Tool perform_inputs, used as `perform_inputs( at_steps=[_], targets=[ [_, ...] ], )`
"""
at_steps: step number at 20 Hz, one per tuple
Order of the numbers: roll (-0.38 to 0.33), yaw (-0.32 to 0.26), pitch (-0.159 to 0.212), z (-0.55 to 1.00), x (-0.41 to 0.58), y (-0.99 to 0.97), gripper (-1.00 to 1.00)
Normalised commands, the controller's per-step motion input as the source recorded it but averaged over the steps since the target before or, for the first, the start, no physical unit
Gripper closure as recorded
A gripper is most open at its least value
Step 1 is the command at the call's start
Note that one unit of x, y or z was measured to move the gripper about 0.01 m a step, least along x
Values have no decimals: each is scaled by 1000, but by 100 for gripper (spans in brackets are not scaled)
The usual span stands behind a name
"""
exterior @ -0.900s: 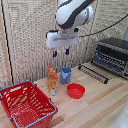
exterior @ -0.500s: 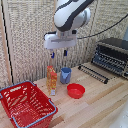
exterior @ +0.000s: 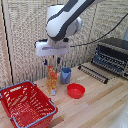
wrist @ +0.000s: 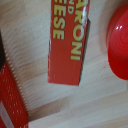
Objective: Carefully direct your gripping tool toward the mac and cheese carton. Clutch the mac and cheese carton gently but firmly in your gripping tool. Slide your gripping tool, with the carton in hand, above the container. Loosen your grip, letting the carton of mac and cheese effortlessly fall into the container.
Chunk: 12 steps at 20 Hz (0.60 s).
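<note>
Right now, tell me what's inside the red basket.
The red basket shows only its own mesh walls and floor; no item is visible inside. Its near corner is cropped. The mac and cheese carton stands outside, on the table.

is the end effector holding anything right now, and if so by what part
Nothing is held. The end effector hangs just above the upright mac and cheese carton, fingers apart and not yet around its top.

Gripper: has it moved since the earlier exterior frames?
Yes. The gripper has come lower, closer to the top of the mac and cheese carton.
</note>
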Motion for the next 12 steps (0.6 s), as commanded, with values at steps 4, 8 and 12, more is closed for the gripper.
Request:
perform_inputs(
  at_steps=[4, 8, 12],
  targets=[
    [0, 27, -43, -361, 144, 0, -100],
    [0, 44, -47, -424, 37, 0, -100],
    [0, 60, -28, -376, 36, 0, -100]
  ],
)
